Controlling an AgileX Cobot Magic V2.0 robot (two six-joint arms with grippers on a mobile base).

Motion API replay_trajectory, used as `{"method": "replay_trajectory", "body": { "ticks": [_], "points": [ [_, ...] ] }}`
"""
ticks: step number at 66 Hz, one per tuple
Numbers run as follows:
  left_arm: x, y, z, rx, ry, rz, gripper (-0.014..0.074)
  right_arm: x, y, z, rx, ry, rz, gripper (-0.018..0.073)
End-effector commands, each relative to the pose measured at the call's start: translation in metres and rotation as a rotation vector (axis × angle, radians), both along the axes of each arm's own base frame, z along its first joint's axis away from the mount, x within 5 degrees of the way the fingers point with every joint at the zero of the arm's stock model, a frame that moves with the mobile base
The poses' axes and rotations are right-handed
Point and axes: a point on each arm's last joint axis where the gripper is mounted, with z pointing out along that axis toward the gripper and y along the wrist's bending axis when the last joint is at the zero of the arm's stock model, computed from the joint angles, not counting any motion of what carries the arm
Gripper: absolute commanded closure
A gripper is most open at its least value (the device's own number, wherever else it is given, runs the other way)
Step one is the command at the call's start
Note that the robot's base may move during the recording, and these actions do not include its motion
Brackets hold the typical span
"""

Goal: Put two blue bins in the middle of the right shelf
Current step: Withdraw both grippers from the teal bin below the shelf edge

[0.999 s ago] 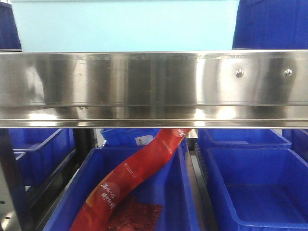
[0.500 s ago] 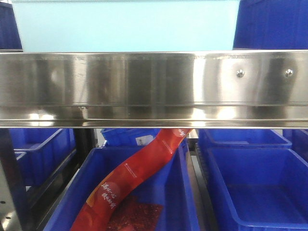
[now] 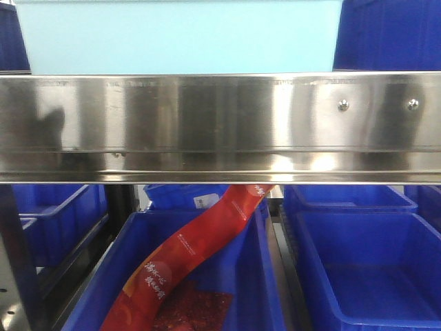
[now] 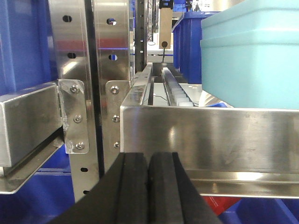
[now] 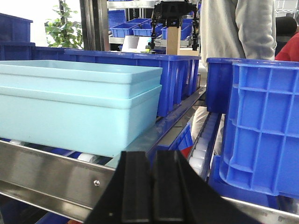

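left tool (image 4: 148, 186) pressed together, empty | right tool (image 5: 153, 186) pressed together, empty | step: reach pale blue bins (image 5: 79, 105) on shelf rail (image 3: 220, 127) | tip: spread both tools first, clear rail, grip rims evenly

Steel shelf rail (image 3: 220, 124) spans the front view.
Two stacked pale-turquoise tubs (image 5: 79, 105) sit above it; a red printed packet strip (image 3: 186, 258) hangs below; a person in grey (image 5: 254, 28) stands behind.
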Motion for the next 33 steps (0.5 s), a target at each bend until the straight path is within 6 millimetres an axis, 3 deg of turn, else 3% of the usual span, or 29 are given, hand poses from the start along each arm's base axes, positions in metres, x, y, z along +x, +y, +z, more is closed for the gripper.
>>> {"method": "replay_trajectory", "body": {
  "ticks": [1,33],
  "points": [
    [-0.0007,0.0001,0.0031,0.005,-0.03,0.003,0.0708,-0.0004,-0.0003,0.0015,0.001,-0.033,0.0,0.0713],
    [-0.0007,0.0001,0.0031,0.005,-0.03,0.003,0.0708,-0.0004,-0.0003,0.0015,0.001,-0.033,0.0,0.0713]
  ]
}}
